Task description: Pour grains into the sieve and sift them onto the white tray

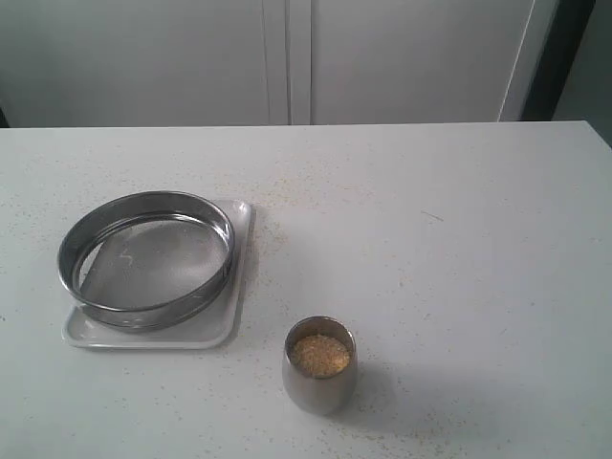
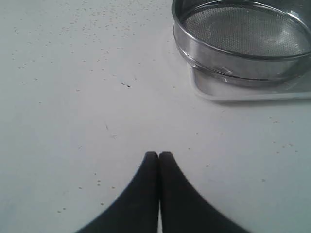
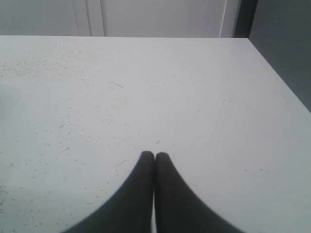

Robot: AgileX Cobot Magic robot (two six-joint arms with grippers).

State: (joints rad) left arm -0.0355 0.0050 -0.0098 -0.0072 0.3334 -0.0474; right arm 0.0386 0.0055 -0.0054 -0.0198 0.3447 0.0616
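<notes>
The steel sieve (image 1: pixel 145 256) rests on the white tray (image 1: pixel 215 330) at the table's left; its mesh looks bare. The grains (image 1: pixel 319 355) fill a small steel cup (image 1: pixel 319 387) standing in front, right of the tray. Neither gripper shows in the exterior view. In the left wrist view my left gripper (image 2: pixel 159 155) is shut and empty over bare table, with the sieve (image 2: pixel 243 34) and tray (image 2: pixel 228 93) some way off. My right gripper (image 3: pixel 155 155) is shut and empty over the table in its wrist view, where cup, sieve and tray are out of sight.
Stray grains speckle the white table (image 1: pixel 430 239) around the tray and cup. A pale cabinet wall (image 1: pixel 287 57) runs behind the table's far edge. The table's right edge (image 3: pixel 279 73) drops off beside a dark gap.
</notes>
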